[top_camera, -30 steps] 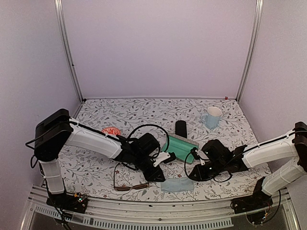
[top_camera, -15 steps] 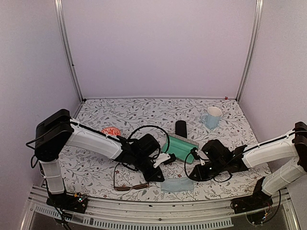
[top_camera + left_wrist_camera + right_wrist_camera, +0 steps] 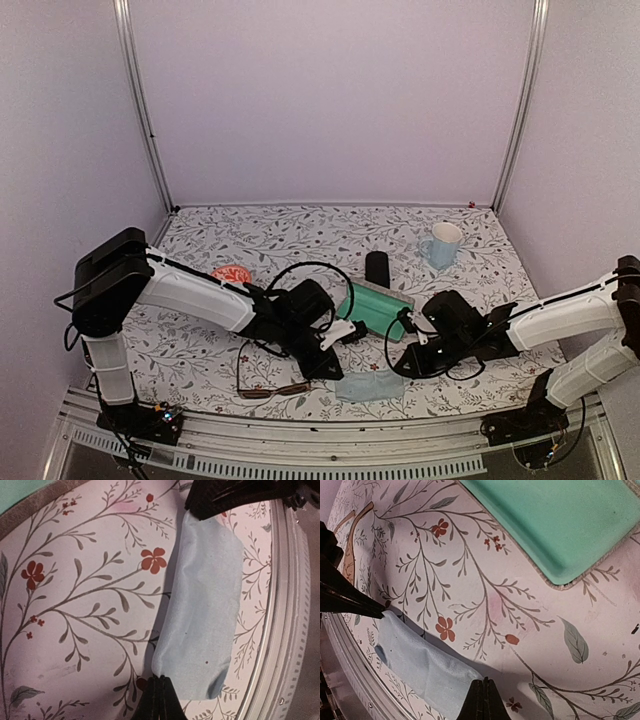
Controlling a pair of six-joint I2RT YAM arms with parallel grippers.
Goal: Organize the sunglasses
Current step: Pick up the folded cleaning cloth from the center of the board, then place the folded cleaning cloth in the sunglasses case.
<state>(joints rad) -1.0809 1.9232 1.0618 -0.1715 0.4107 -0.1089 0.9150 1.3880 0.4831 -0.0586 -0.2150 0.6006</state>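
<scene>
The brown-framed sunglasses (image 3: 265,378) lie open on the table near the front edge, left of my left gripper; one brown temple (image 3: 348,545) shows in the right wrist view. A pink-red dish lies further back on the left. Neither gripper touches them. A light blue cloth (image 3: 368,385) stretches between the two grippers. My left gripper (image 3: 159,681) is shut on its near corner, my right gripper (image 3: 483,684) on the opposite end. Seen from above, the left gripper (image 3: 335,370) and right gripper (image 3: 402,368) face each other across the cloth (image 3: 200,615).
An open grey case with a green lining (image 3: 375,308) lies just behind the grippers, and its edge (image 3: 560,525) shows in the right wrist view. A black oval case (image 3: 377,268) stands behind it. A pale mug (image 3: 441,244) sits back right. The table's metal front rail (image 3: 330,450) is close to the cloth.
Both grippers' jaws have closed fully on the ends of the blue cloth. The arms have hardly moved.
</scene>
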